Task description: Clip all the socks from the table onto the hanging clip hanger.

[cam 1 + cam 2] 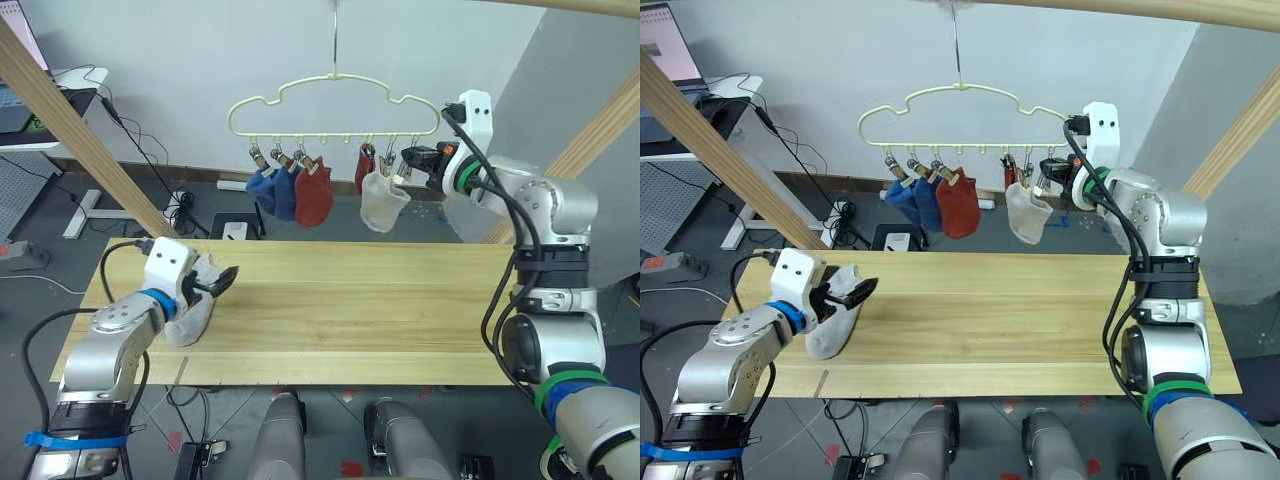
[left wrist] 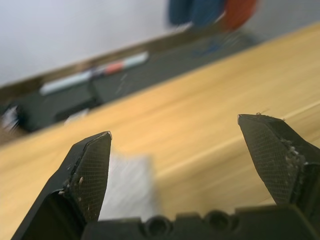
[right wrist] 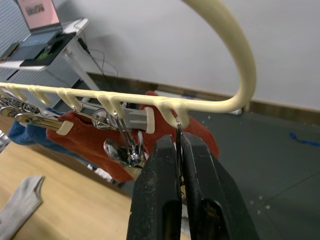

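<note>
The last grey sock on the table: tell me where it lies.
In the left eye view the grey sock lies on the table near its left end, directly under the open left gripper, far from the clip hanger.

Silver arms, white wrists, black textured fingers [image 2: 90,180].

Can make out the second rust sock [image 1: 364,168], partly tucked behind the hung grey sock [image 1: 381,201]. Blurry grey sock [image 2: 127,187] in left wrist view, cut off by the finger [image 2: 87,175].
</note>
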{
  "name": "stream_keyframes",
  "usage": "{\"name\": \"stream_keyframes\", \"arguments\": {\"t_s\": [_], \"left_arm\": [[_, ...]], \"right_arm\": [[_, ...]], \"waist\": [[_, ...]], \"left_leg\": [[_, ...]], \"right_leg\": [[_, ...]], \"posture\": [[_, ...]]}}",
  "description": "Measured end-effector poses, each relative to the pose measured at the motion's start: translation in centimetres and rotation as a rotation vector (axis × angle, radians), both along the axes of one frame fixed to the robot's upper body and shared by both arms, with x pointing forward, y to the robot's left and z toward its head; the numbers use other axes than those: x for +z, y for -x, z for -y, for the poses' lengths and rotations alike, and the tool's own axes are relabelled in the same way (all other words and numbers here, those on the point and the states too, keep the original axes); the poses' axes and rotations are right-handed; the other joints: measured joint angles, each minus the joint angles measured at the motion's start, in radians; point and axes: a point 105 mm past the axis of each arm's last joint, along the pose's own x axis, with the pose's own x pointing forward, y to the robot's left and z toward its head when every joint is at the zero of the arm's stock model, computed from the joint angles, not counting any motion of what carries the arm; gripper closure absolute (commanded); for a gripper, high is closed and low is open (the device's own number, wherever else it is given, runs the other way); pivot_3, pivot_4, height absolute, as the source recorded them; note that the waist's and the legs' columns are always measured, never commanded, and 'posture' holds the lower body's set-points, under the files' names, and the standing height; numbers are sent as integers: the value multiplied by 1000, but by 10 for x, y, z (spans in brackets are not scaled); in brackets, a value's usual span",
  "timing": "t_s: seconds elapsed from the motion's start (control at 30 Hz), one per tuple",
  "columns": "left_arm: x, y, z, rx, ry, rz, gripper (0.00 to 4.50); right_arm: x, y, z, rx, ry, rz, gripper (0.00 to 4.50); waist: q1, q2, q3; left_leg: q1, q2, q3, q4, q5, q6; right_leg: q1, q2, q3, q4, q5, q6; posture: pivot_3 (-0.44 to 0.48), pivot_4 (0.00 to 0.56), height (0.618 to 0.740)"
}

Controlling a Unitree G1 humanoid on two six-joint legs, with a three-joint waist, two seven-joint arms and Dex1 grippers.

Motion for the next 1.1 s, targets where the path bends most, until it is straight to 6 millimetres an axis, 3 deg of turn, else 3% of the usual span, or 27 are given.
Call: {"name": "stream_keyframes", "arguments": {"t_s": [0.23, 0.47, 0.67, 0.77, 1.1], "left_arm": [[-33, -13, -31, 114, 61, -60, 0], [-54, -21, -36, 93, 58, -125, 0], [-57, -24, -35, 59, 6, -131, 0], [-59, -23, -32, 32, -8, -136, 566], [-59, -22, -32, 20, -10, -137, 3322]], "right_arm": [[-1, 4, -3, 9, 8, -20, 4483], [-2, 8, -3, -4, 6, -24, 4483], [-3, 11, -5, -14, -2, -24, 4483], [-4, 11, -5, -20, -3, -29, 4500], [-4, 11, -6, -21, -9, -29, 4500]], "waist": [[-4, 0, 0], [-4, 0, 0], [-7, 0, 0], [-7, 0, 0], [-7, 0, 0]], "left_leg": [[0, -1, 1, 0, 0, 0], [-1, -1, 1, 0, 0, 0], [0, -1, 1, 0, 0, 0], [0, -1, 1, 0, 0, 0], [0, -1, 1, 1, 0, 0]], "right_leg": [[0, 0, 0, 0, 0, 0], [0, 0, -1, 1, 0, 0], [0, 0, -1, 2, 0, 0], [0, 0, -1, 2, 0, 0], [0, 0, -1, 3, 0, 0]], "posture": [[82, 263, 740], [67, 261, 740], [65, 257, 740], [67, 253, 740], [80, 246, 740]]}}
